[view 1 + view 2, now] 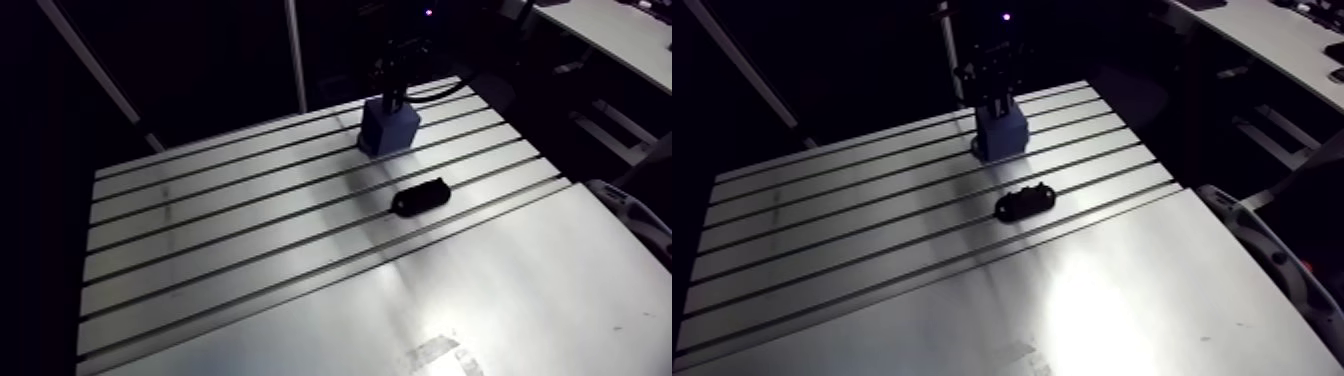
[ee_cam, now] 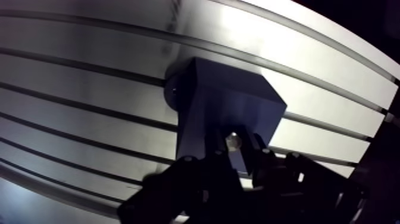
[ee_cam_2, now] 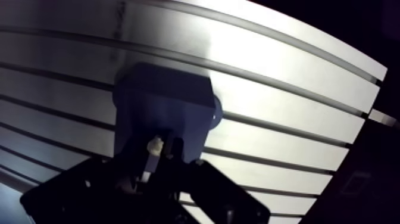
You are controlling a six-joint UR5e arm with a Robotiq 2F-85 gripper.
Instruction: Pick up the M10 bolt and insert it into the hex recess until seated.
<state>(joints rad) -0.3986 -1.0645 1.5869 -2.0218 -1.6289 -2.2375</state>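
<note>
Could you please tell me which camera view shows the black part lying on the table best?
The arm view: the black part lies whole on the table, apart from the blue block. The wrist view does not show it, only the block under the gripper.

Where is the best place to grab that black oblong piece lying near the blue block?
Pinch it across its narrow middle, coming straight down. The black piece lies flat, its length roughly along the slots of the table, so both long sides look free; its ends seem rounded. The gripper, over the blue block, appears shut on the bolt now.
</note>
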